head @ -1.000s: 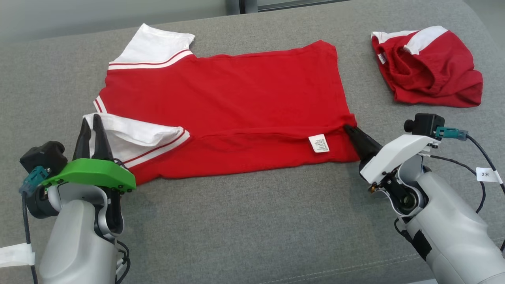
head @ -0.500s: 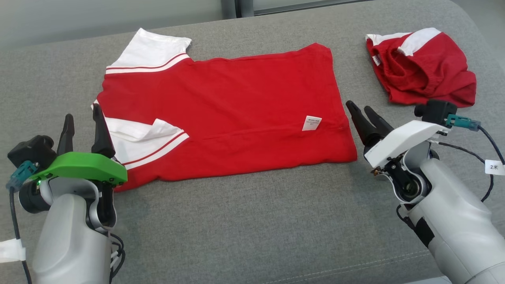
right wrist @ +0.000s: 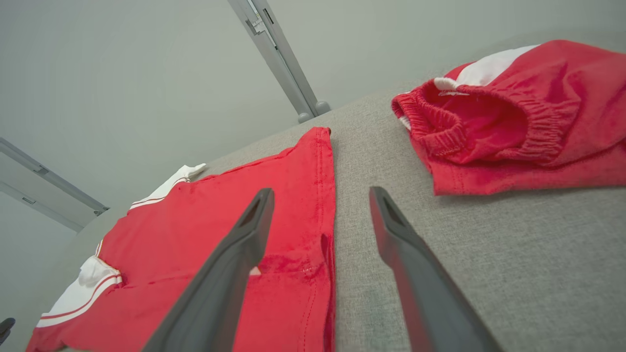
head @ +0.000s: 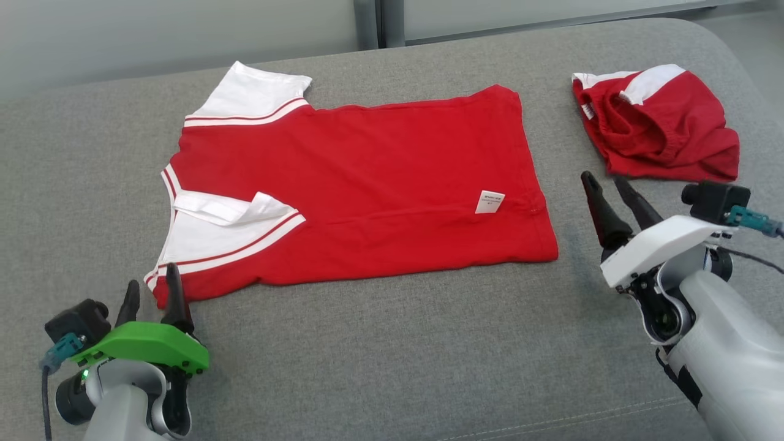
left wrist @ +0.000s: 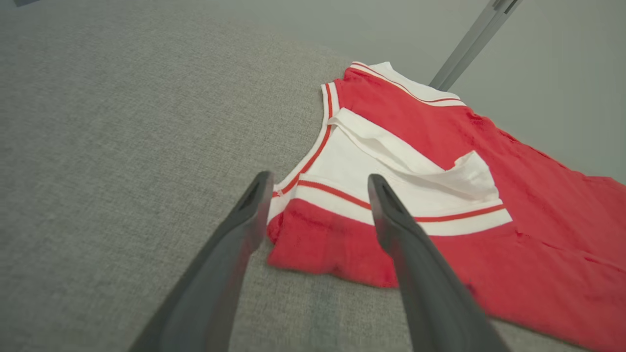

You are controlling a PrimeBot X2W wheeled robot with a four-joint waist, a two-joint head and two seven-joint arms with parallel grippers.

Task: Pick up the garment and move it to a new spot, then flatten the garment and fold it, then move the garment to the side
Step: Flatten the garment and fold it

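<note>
Currently: red shirt (head: 367, 184) flat, one edge seemingly folded; further folds, side move pending. My left claw (head: 152, 277), right claw (head: 603, 179): open, empty.

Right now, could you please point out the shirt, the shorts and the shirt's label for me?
shirt (head: 380, 165), head view, middle of the red body.
shorts (head: 704, 122), head view, red cloth right of the waistband.
label (head: 490, 201), head view, centre of the white tag.
</note>
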